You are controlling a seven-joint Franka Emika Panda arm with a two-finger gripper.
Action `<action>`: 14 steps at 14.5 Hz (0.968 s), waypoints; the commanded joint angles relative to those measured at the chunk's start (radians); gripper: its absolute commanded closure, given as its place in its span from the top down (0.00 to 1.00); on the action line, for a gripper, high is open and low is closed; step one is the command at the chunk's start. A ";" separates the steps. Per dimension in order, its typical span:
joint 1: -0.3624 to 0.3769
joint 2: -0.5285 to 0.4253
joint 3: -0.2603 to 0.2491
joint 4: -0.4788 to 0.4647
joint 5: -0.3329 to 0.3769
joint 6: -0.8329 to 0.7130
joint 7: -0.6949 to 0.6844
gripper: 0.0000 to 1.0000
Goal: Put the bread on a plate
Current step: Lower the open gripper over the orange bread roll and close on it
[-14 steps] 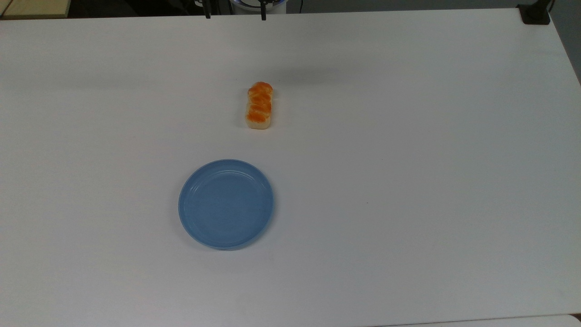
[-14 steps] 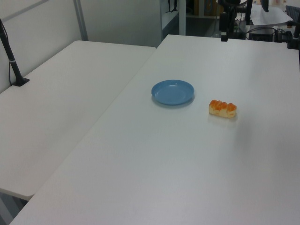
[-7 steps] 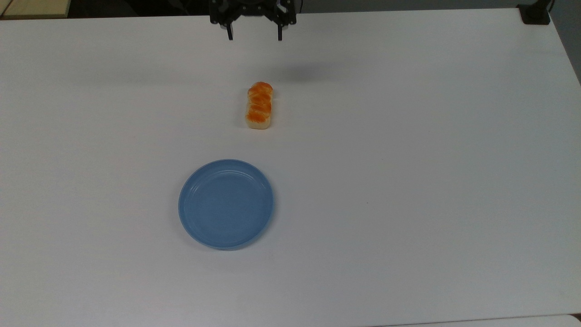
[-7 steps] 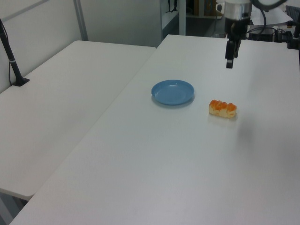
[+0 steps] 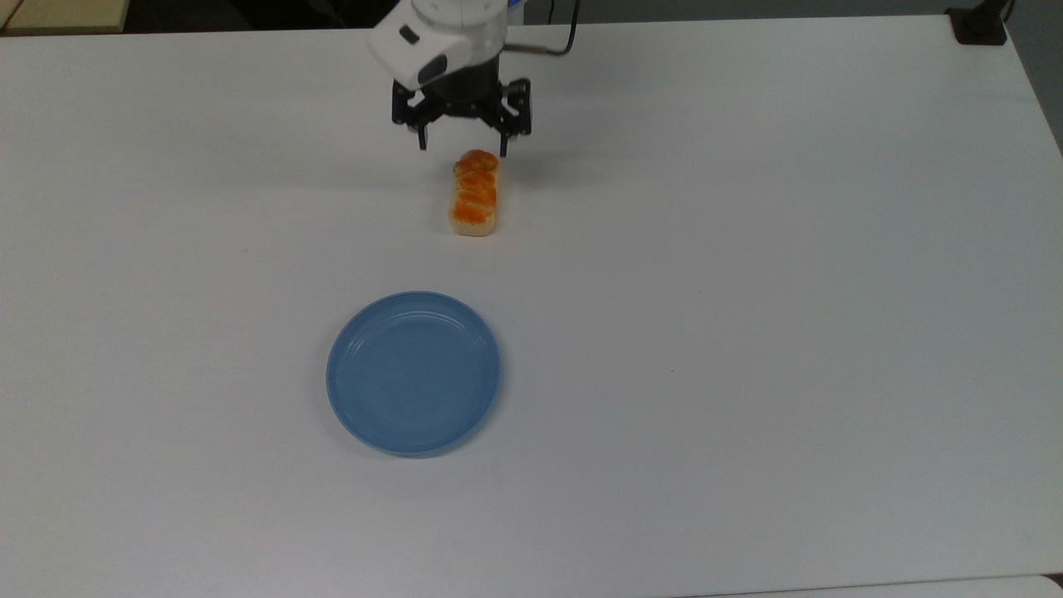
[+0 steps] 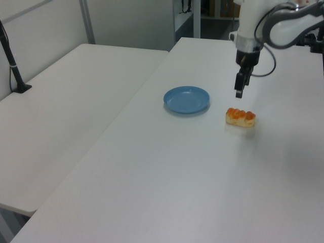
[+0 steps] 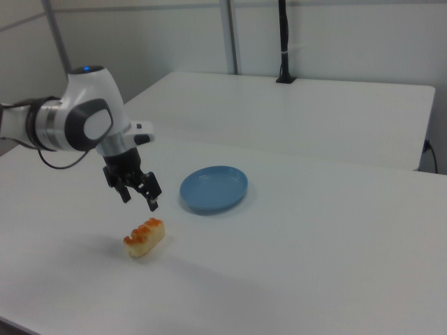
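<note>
Black two-finger gripper (image 5: 463, 150) spread apart, empty, above small orange-glazed cream loaf (image 5: 474, 193); likely light, soft, glossy top; grip pale sides mid-length. Round blue plastic plate (image 5: 413, 372) well beyond.

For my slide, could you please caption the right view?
Open gripper hovering above the bread on the white table, with the empty blue plate beyond it.
</note>
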 commanded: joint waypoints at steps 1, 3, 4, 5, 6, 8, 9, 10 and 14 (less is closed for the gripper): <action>0.010 0.064 0.002 -0.019 -0.080 0.087 0.098 0.98; 0.009 0.096 0.002 -0.020 -0.103 0.097 0.101 0.98; 0.009 0.097 0.002 -0.024 -0.106 0.097 0.104 0.98; 0.009 0.097 0.002 -0.027 -0.106 0.097 0.104 0.98; 0.010 0.097 0.003 -0.033 -0.108 0.097 0.104 0.98; 0.010 0.097 0.003 -0.044 -0.111 0.097 0.104 0.98; 0.012 0.097 0.003 -0.046 -0.113 0.097 0.105 0.98; 0.010 0.098 0.016 -0.050 -0.113 0.097 0.105 0.98; 0.010 0.101 0.046 -0.081 -0.158 0.103 0.160 0.98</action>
